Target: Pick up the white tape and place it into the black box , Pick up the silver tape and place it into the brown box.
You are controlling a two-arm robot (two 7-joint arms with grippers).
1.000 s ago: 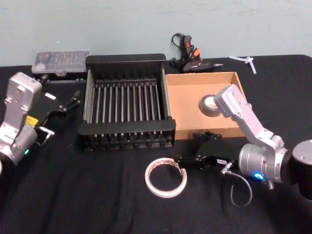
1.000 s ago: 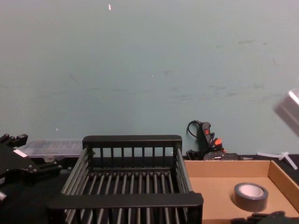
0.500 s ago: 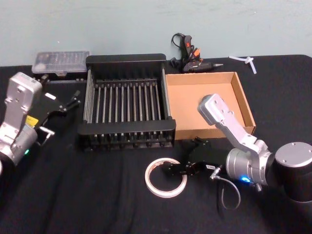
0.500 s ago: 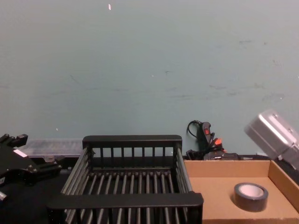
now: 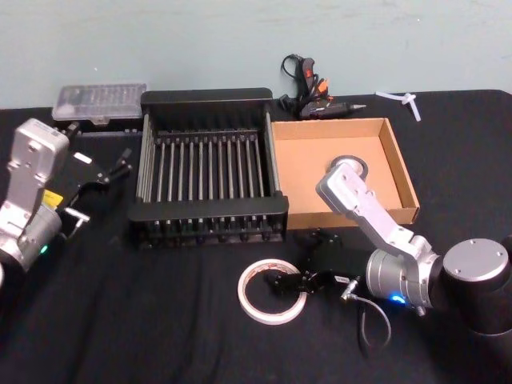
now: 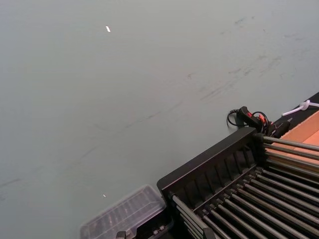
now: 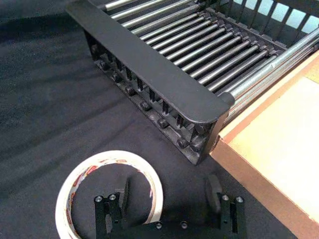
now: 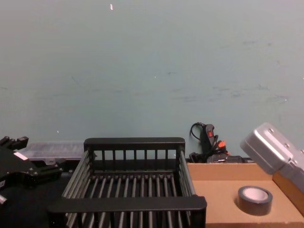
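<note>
In the head view, the right arm is bent low over the black table (image 5: 160, 320), its silver forearm crossing the near edge of the brown box (image 5: 396, 172). The right gripper (image 5: 290, 282) points left, and its open fingers sit at the right side of the white tape (image 5: 272, 290). The white tape lies flat on the table, its hole facing up, near the front of the black box (image 5: 208, 166). The silver tape (image 5: 352, 164) lies inside the brown box, partly hidden behind the arm. The left arm is parked at the left side, and the left gripper (image 5: 120, 166) points toward the black box with its fingers wide apart. Behind the boxes lie a glue gun (image 5: 308, 88), a clear plastic case (image 5: 99, 101) and a small white part (image 5: 404, 101).

In the left wrist view, the far left corner of the black box (image 6: 209, 167) is seen, with the clear plastic case (image 6: 124, 214) beside it.

In the right wrist view, the two fingers (image 7: 123, 191) stand open, one in the hole of the white tape (image 7: 75, 184), the other outside the roll. The black box (image 7: 149, 84) and the brown box (image 7: 279, 149) lie beyond, touching side by side.

In the chest view, the silver tape (image 8: 255, 199) lies flat in the brown box (image 8: 213, 194), hole up, to the right of the black box (image 8: 133, 204). The left gripper (image 8: 52, 170) is at the left edge.
</note>
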